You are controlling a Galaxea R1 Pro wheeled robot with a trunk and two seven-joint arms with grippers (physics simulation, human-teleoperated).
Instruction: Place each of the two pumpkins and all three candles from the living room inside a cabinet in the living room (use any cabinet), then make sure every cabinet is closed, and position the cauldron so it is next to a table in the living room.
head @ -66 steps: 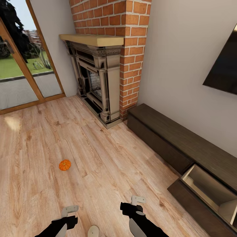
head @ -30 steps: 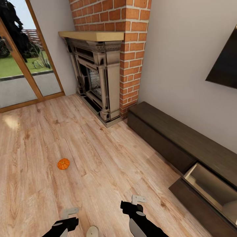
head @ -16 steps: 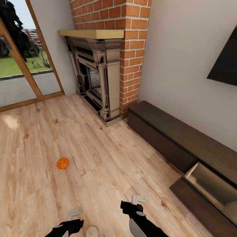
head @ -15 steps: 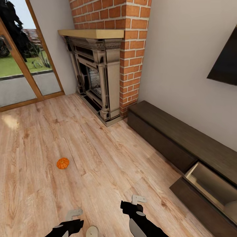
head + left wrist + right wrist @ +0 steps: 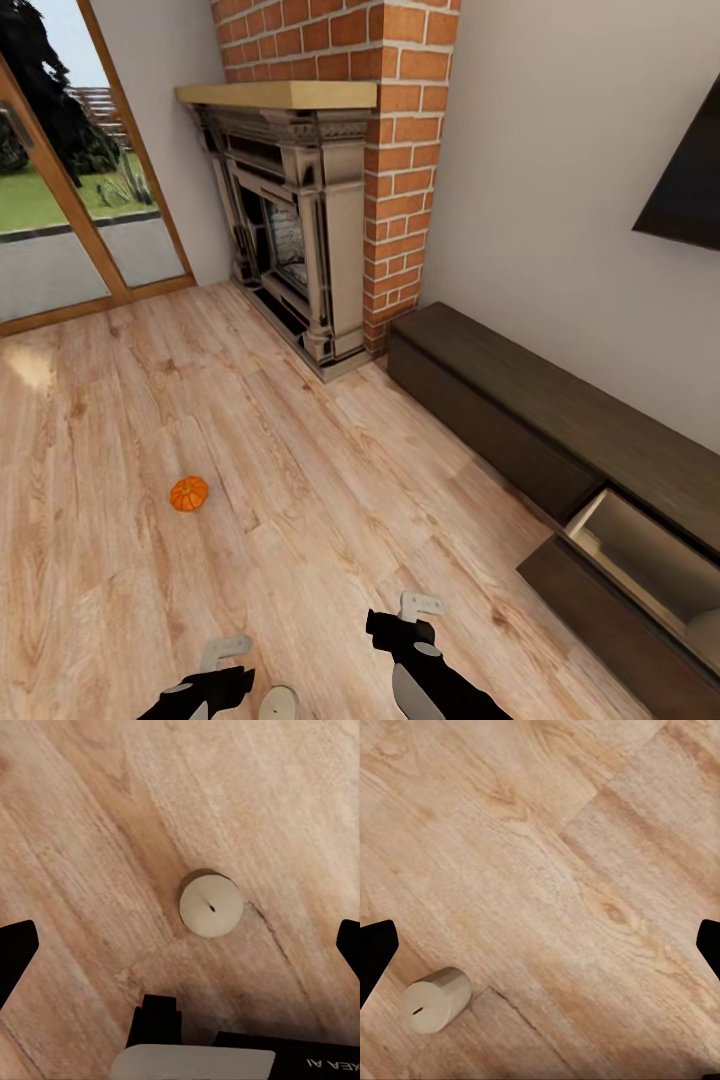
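Observation:
One small orange pumpkin [image 5: 189, 493] lies on the wood floor, well ahead and left of my arms. A short cream candle [image 5: 278, 704] stands on the floor between my two grippers. In the left wrist view the candle [image 5: 211, 904] sits below my open left gripper [image 5: 180, 952], upright, wick up. My left gripper [image 5: 228, 665] hovers just beside it. My right gripper [image 5: 408, 618] is open over bare floor, with the candle [image 5: 435, 1000] off to one side. The dark-brown cabinet [image 5: 540, 400] runs along the right wall, one drawer [image 5: 640, 560] pulled open.
A brick fireplace [image 5: 300, 220] with a wooden mantel stands ahead. Glass patio doors [image 5: 60, 200] fill the left wall and a dark TV [image 5: 690, 190] hangs above the cabinet. Something pale and rounded [image 5: 706, 632] lies in the open drawer at the view's edge.
The whole head view has shifted slightly, so the camera moved. My left gripper has sunk lower and a little to the right, nearer the candle. The right arm looks unchanged.

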